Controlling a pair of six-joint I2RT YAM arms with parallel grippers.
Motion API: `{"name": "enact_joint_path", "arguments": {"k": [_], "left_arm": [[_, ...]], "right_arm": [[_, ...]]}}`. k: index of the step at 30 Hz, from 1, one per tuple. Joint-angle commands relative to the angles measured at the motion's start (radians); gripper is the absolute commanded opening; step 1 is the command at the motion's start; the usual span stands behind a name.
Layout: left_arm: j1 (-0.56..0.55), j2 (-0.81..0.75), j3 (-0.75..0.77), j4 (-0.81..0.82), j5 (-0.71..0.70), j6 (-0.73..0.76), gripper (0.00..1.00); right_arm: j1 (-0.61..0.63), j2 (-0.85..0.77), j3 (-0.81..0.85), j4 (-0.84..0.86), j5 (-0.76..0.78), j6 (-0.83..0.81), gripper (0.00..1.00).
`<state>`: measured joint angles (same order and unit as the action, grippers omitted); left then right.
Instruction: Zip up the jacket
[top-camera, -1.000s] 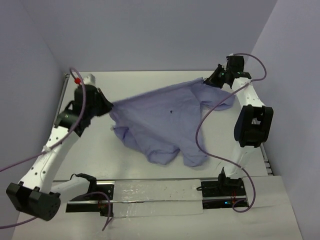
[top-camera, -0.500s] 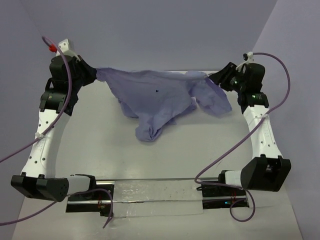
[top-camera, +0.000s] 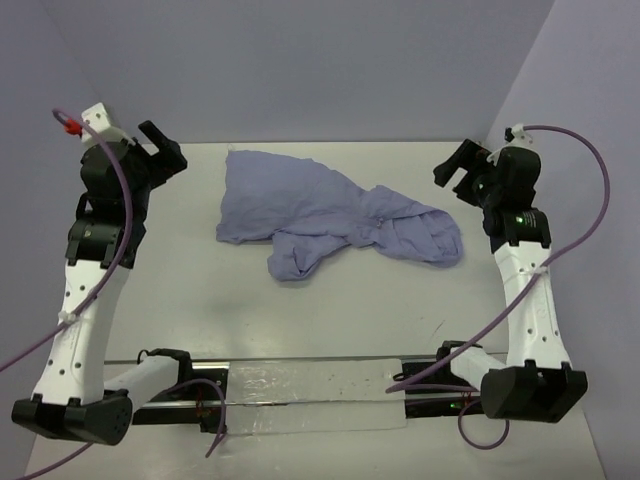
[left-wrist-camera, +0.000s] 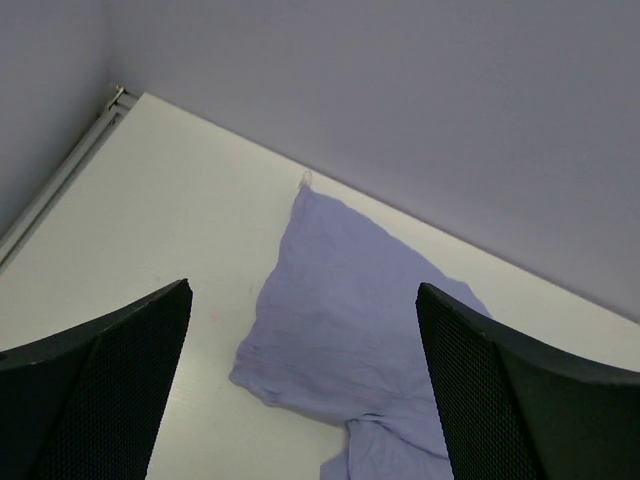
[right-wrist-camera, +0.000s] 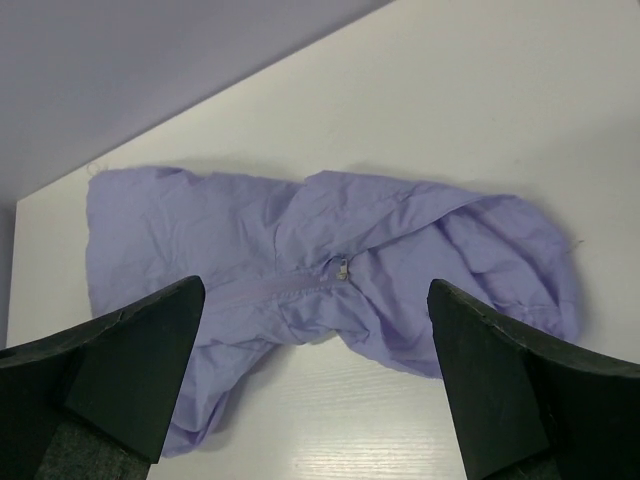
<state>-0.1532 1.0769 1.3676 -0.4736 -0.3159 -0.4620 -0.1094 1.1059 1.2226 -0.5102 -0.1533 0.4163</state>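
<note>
The lavender jacket (top-camera: 330, 215) lies crumpled on the white table (top-camera: 200, 300), toward the back middle, with one flatter part at the left and bunched folds at the right. In the right wrist view the jacket (right-wrist-camera: 200, 220) shows a zipper line ending at a small silver pull (right-wrist-camera: 343, 268). My left gripper (top-camera: 160, 148) hangs open in the air to the left of the garment, holding nothing. My right gripper (top-camera: 453, 165) is open too, off the garment's right end. The left wrist view has the jacket (left-wrist-camera: 340, 250) between and beyond its spread fingers (left-wrist-camera: 100, 400).
Purple walls close the table at the back and both sides. A metal strip (left-wrist-camera: 60, 180) runs along the table's left edge. A black rail with the arm bases (top-camera: 300, 385) lines the near edge. Purple cables (top-camera: 590, 190) loop from both arms.
Both grippers were shut on the jacket's ends and held it stretched in the air. They have opened and pulled apart, and the jacket has dropped onto the table.
</note>
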Motion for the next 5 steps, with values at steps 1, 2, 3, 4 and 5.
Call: {"name": "enact_joint_path", "arguments": {"k": [1, 2, 3, 4, 5], "left_arm": [[0.004, -0.123, -0.037, 0.094, 0.084, 0.046, 0.99], [0.005, -0.166, -0.082, 0.14, 0.117, 0.044, 0.99], [0.006, -0.199, -0.123, 0.175, 0.146, 0.045, 0.99], [0.006, -0.222, -0.153, 0.196, 0.166, 0.045, 0.99], [0.005, -0.239, -0.173, 0.203, 0.174, 0.044, 0.99]], "right_arm": [[0.008, -0.052, 0.018, -0.033, 0.078, -0.042, 1.0], [0.008, -0.054, 0.011, -0.037, 0.09, -0.042, 1.0], [0.008, -0.054, 0.005, -0.043, 0.105, -0.041, 1.0], [0.008, -0.053, 0.001, -0.049, 0.119, -0.038, 1.0], [0.008, -0.052, -0.003, -0.052, 0.126, -0.039, 1.0]]}}
